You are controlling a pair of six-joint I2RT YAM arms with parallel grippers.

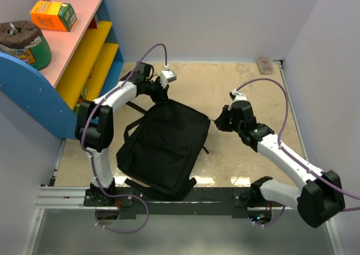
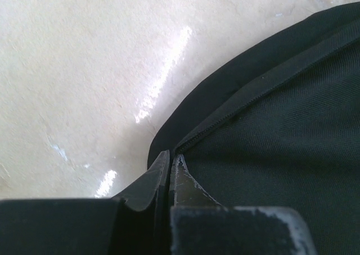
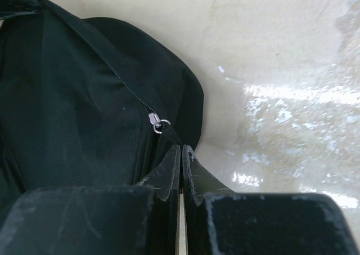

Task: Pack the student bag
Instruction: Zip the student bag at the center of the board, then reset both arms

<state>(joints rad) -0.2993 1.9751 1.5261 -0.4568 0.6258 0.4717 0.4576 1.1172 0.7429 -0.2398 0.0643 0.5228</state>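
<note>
The student bag [image 1: 163, 148] lies flat on the bench [image 1: 242, 86]. The left hand [image 2: 171, 156] is pinched closed at its zip seam [image 2: 247, 100] and the right hand [image 3: 181, 149] is clamped beside its zip pull [image 3: 159, 124]. Any thin pinch could slip, leaving the zip closed.

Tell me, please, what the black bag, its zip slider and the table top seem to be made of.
Student bag: soft matte black cloth, probably synthetic weave; it lies floppy and creased.
Zip slider: likely metal, silvery with a small ring.
Table top: hard, glossy, mottled cream, perhaps stone or laminate; lights reflect on it.
</note>
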